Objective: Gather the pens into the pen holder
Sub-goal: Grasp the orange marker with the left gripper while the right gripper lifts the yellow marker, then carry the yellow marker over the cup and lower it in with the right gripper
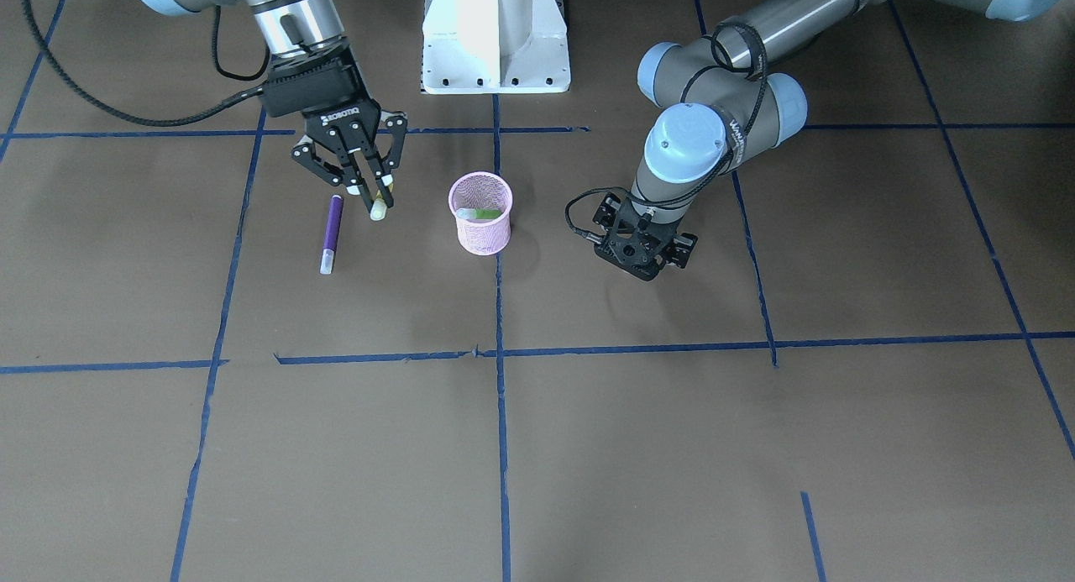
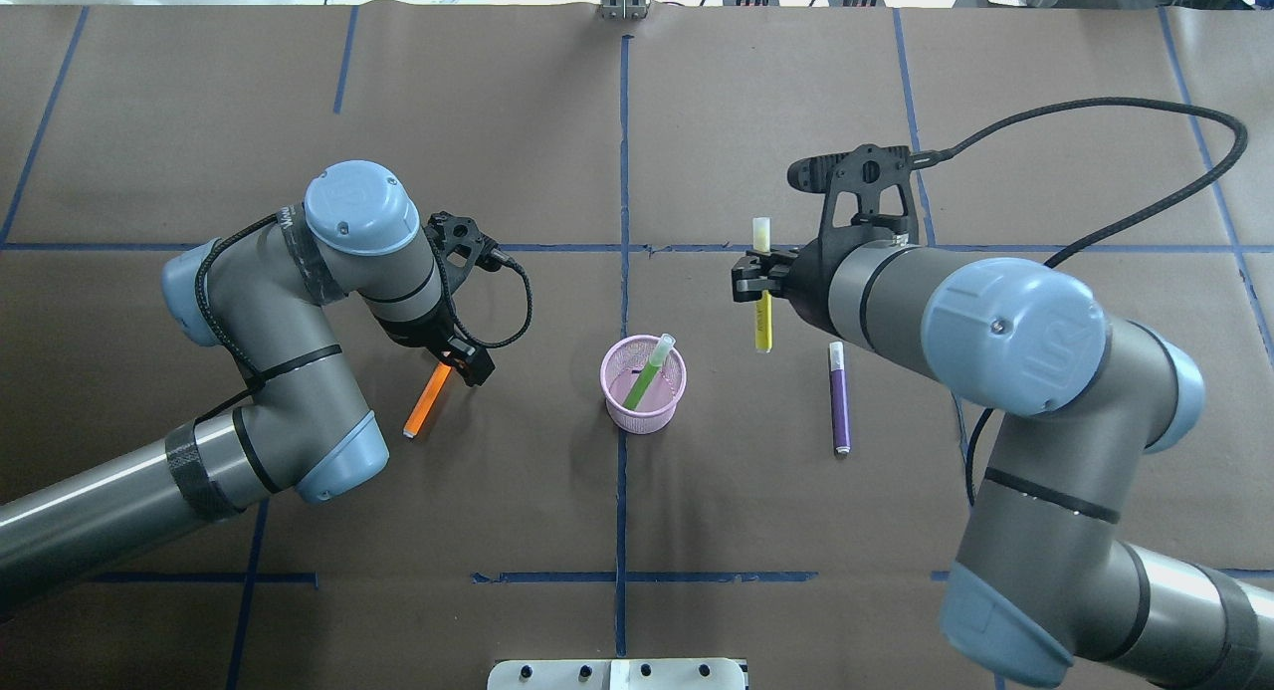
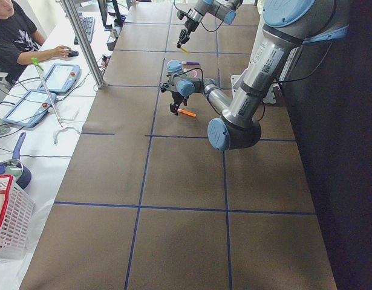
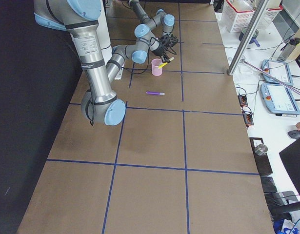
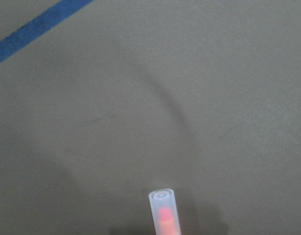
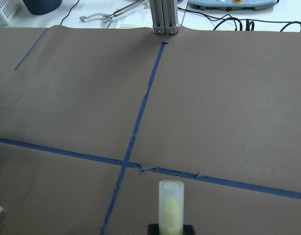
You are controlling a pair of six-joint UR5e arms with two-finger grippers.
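- Inside the pen holder (image 2: 643, 413), a green pen (image 2: 649, 373) already stands, leaning on the rim with its pale cap up. One pen is collected.
- Just to the robot's right of the holder, and slightly beyond it, the right gripper (image 1: 374, 194) has its fingers clamped on the middle of a yellow pen (image 2: 763, 327).
  - The pen hangs tilted above the table (image 2: 637, 122), not upright, with its pale cap pointing away from the robot.
  - The step in hand looks like the carry to the holder.
  - The next move likely calls for bringing the pen over the mouth, tipping it steeper so one end clears the rim and the green pen, then opening.
  - The right arm reaches forward, its forearm high and its wrist bent toward the holder.
- Farther out, on the holder's other side, the left gripper (image 2: 466, 363) points down at the table, the arm folded tight at the elbow.
  - An orange pen (image 2: 428, 401) slants out from under the gripper toward the robot.
  - The wrist view shows the pen's cap centred below the camera, but the jaws are hidden, so whether they grip it cannot be told.
- Farthest from the holder, past the yellow pen on the right, a purple pen (image 2: 839, 401) lies flat and untouched. It probably comes last.
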